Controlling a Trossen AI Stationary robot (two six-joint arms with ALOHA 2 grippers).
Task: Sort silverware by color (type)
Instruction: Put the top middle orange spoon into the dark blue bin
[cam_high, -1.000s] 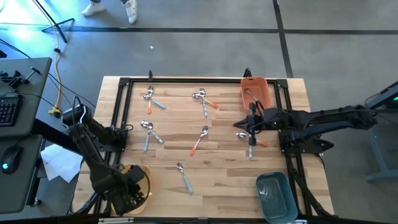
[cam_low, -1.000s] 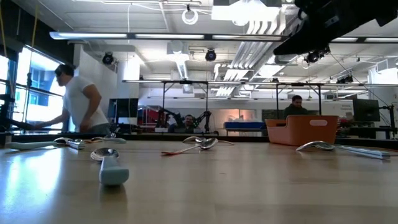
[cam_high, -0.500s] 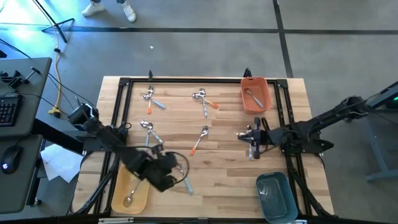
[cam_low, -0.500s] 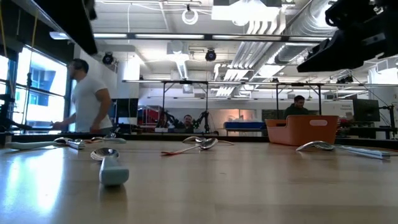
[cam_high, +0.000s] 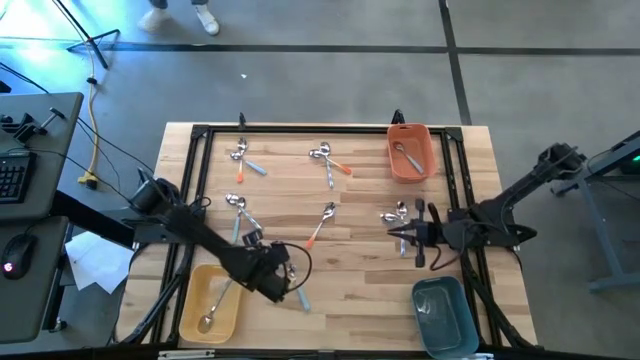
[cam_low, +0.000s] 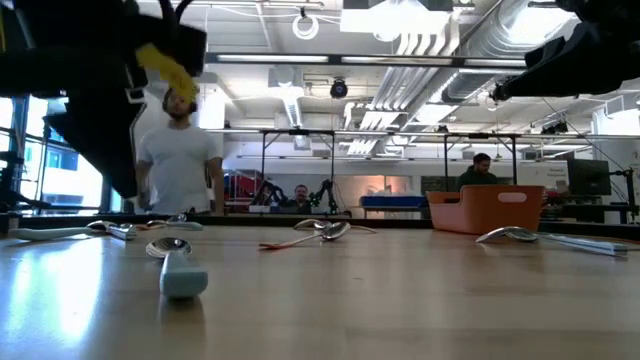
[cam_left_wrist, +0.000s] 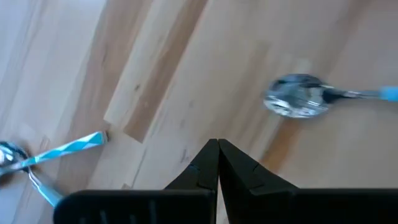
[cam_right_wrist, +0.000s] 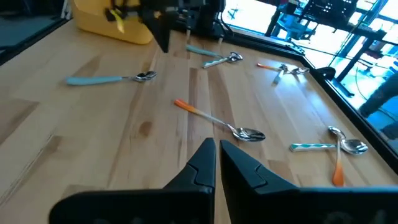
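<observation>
Spoons with blue, orange or silver handles lie flat in small groups on the wooden table (cam_high: 350, 290). A blue-handled spoon (cam_high: 296, 285) lies near the near edge, and my left gripper (cam_high: 283, 272) hovers shut just beside its head (cam_left_wrist: 297, 102). My right gripper (cam_high: 404, 233), shut, hangs just near of a cluster of silverware (cam_high: 397, 213). An orange-handled spoon (cam_right_wrist: 217, 122) lies ahead of it in the right wrist view. One spoon rests in the yellow bin (cam_high: 190, 318), another in the orange bin (cam_high: 427, 160).
A teal bin (cam_high: 445, 315) sits at the near right corner, the orange bin at the far right, the yellow bin at the near left. A black frame rims the table. Bare wood shows between the silverware groups. A person stands beyond the table in the low view.
My left gripper has swung from over the yellow bin at the near left corner toward the table's right, ending by the blue-handled spoon; a spoon lies in the yellow bin. My right gripper has drawn back from beside the orange bin toward the near edge.
</observation>
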